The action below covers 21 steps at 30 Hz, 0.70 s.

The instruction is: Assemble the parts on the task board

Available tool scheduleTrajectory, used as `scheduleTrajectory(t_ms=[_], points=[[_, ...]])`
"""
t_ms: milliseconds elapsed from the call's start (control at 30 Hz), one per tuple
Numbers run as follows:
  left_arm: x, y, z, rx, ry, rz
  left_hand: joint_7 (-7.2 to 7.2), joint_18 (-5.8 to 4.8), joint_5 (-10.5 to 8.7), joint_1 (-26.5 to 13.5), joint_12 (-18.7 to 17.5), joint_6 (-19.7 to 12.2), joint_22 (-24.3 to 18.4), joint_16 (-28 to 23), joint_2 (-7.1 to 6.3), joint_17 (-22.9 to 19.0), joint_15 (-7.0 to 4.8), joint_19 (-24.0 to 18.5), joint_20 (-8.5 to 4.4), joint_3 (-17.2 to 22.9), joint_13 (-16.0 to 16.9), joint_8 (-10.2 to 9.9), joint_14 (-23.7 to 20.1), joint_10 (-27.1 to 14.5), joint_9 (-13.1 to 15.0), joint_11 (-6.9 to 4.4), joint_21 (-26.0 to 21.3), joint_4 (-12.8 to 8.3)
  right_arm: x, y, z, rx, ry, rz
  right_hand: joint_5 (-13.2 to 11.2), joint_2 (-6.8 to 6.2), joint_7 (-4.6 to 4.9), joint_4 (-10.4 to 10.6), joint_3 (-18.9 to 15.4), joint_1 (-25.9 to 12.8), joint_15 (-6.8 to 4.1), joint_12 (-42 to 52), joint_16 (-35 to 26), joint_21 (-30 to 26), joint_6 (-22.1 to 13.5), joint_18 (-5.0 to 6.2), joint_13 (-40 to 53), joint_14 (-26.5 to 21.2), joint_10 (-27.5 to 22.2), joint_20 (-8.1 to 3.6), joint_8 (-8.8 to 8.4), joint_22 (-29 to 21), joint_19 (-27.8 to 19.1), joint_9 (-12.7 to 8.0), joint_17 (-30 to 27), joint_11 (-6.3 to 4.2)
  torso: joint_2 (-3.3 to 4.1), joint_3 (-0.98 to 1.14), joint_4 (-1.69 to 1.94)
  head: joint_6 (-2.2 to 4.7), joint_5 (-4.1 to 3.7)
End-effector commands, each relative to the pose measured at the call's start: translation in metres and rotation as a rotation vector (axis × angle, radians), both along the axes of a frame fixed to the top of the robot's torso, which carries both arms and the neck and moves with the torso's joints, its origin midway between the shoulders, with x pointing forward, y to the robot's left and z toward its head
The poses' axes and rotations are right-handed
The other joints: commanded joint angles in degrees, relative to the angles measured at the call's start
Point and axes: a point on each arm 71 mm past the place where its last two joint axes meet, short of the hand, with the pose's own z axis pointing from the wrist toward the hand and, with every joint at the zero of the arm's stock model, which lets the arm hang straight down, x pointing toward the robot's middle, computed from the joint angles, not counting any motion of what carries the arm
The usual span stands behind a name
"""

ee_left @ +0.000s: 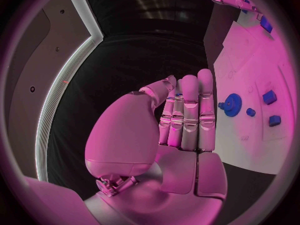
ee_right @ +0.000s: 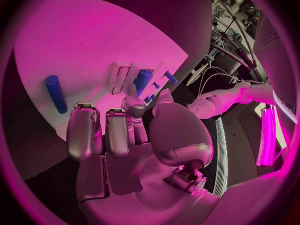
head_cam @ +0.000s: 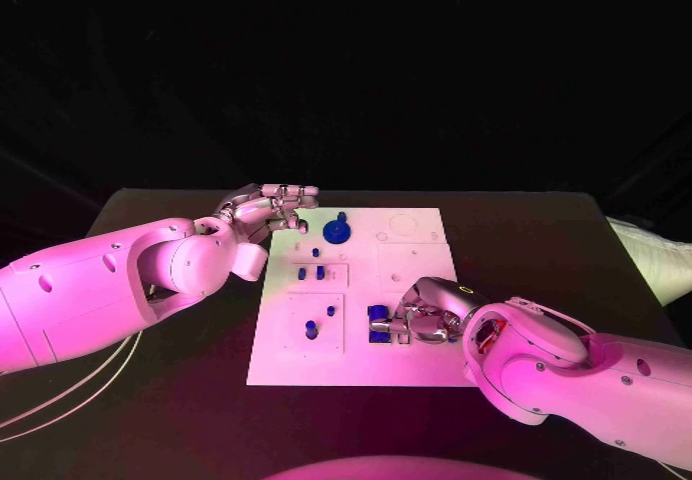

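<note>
White task board [head_cam: 418, 370] lies flat mid black worktop [head_cam: 548, 250], long side running away from robot. Left hand [head_cam: 271, 210] hovers at board's far-left corner, fingers straight and pressed side by side w/ thumb alongside, holding nothing; left wrist view shows same hand [ee_left: 184, 117] flat, off the board edge over dark worktop. Blue gear [head_cam: 336, 232] w/ small stem sits on board's far-left area, just beside left hand's fingertips, apart from them; also seen in left wrist view [ee_left: 232, 105]. Nearer robot from gear, small blue pieces [head_cam: 309, 272] sit in a framed recess on board's left side, and 2 more blue bits [head_cam: 313, 328] in the next recess toward robot. Right hand [head_cam: 418, 322] is over board's near-middle, fingers curled in by blue block parts [head_cam: 379, 320]; not gripping them, but can't tell if it actually touches them or is just short of them. Right wrist view: right hand [ee_right: 119, 135] fingers bent over board, blue cylinder part [ee_right: 142, 81] close ahead of fingertips, another blue rod [ee_right: 55, 92] lying flat on board off to the side, well apart from hand. Far-right part of board carries pale outlined recesses [head_cam: 408, 230].
</note>
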Motion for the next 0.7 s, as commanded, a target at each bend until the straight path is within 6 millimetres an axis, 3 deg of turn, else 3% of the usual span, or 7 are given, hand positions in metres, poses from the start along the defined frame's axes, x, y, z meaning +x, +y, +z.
scheduleTrajectory(t_ms=[33, 100, 200, 267, 400, 700], points=[[-0.0008, -0.0024, 0.0009, -0.008, -0.006, -0.022, 0.01, 1.13, 0.21, -0.02, 0.18, -0.33, -0.05, -0.24, 0.51, -0.05, 0.02, -0.18, 0.04, -0.37, 0.05, -0.05, -0.21, -0.35, -0.05, 0.11, -0.14, -0.12, -0.0013, 0.0019, 0.0006, -0.038, -0.020, 0.029, 1.22, -0.11, 0.03, -1.04, 0.44, 3.14, -0.13, -0.42, -0.16, -0.20, -0.20, -0.88, 0.33, 3.48, 0.28, -0.16, -0.14, 0.05, 0.03, 0.22, 0.32, 0.11, -0.01, -0.01, 0.02, -0.05, -0.09], [-0.0007, -0.0025, 0.0009, -0.008, -0.006, -0.022, 0.01, 1.13, 0.21, -0.02, 0.18, -0.33, -0.05, -0.24, 0.51, -0.05, 0.02, -0.18, 0.04, -0.37, 0.05, -0.05, -0.21, -0.35, -0.05, 0.11, -0.14, -0.12, -0.0014, 0.0026, 0.0004, -0.047, -0.022, 0.035, 2.93, -0.05, -0.04, -3.07, 1.46, 7.69, -0.19, -0.32, -0.04, -0.12, -0.17, -0.91, 0.86, 3.53, 0.52, -0.21, -0.07, 0.24, 0.10, 0.50, 0.50, 0.04, 0.01, -0.01, 0.00, -0.10, -0.08], [-0.0007, -0.0026, 0.0008, -0.008, -0.005, -0.022, 0.01, 1.13, 0.21, -0.02, 0.18, -0.33, -0.05, -0.24, 0.51, -0.05, 0.02, -0.18, 0.04, -0.37, 0.05, -0.05, -0.21, -0.35, -0.05, 0.11, -0.14, -0.12, -0.0008, 0.0029, 0.0003, -0.059, -0.029, 0.038, 2.86, 0.63, -0.16, -5.74, 3.02, 12.76, -0.31, -0.13, 0.09, 0.02, -0.08, -0.96, 1.43, 3.57, 0.81, -0.29, 0.05, 0.51, 0.21, 0.76, 0.71, -0.13, 0.03, -0.03, 0.00, -0.18, -0.12], [-0.0007, -0.0027, 0.0008, -0.008, -0.005, -0.023, 0.01, 1.13, 0.21, -0.02, 0.18, -0.33, -0.06, -0.24, 0.51, -0.05, 0.02, -0.18, 0.04, -0.38, 0.06, -0.05, -0.21, -0.35, -0.05, 0.11, -0.15, -0.12, -0.0002, 0.0030, 0.0001, -0.067, -0.036, 0.040, -0.09, 1.32, -0.21, -7.49, 4.31, 15.76, -0.44, -0.06, 0.17, 0.08, 0.03, -0.98, 1.75, 3.58, 0.97, -0.41, 0.13, 0.64, 0.27, 0.92, 0.83, -0.22, 0.01, -0.04, 0.00, -0.17, -0.11], [-0.0006, -0.0028, 0.0007, -0.008, -0.005, -0.023, 0.02, 1.13, 0.21, -0.04, 0.21, -0.35, -0.08, -0.24, 0.52, -0.08, 0.02, -0.18, 0.05, -0.41, 0.06, -0.05, -0.23, -0.40, -0.07, 0.12, -0.18, -0.12, 0.0012, 0.0027, -0.0002, -0.082, -0.049, 0.042, -1.39, 1.43, -0.30, -8.84, 5.14, 17.66, -0.45, -0.01, 0.24, 0.10, 0.03, -1.00, 2.11, 3.60, 1.14, -0.45, 0.14, 0.71, 0.30, 1.06, 0.95, -0.29, -0.01, -0.07, 0.04, -0.21, -0.19], [-0.0007, -0.0030, 0.0005, -0.008, -0.004, -0.023, 0.02, 1.13, 0.21, -0.04, 0.21, -0.35, -0.08, -0.24, 0.52, -0.08, 0.02, -0.18, 0.05, -0.41, 0.06, -0.05, -0.23, -0.40, -0.07, 0.12, -0.18, -0.12, 0.0056, -0.0001, -0.0016, -0.105, -0.072, 0.034, -1.14, 2.22, -0.46, -9.30, 5.94, 18.34, -0.52, 0.64, 0.43, 0.16, 0.30, -1.03, 2.93, 3.65, 1.68, -0.50, 0.25, 0.83, 0.35, 1.21, 1.24, -0.42, -0.05, -0.09, 0.07, -0.18, -0.34]])
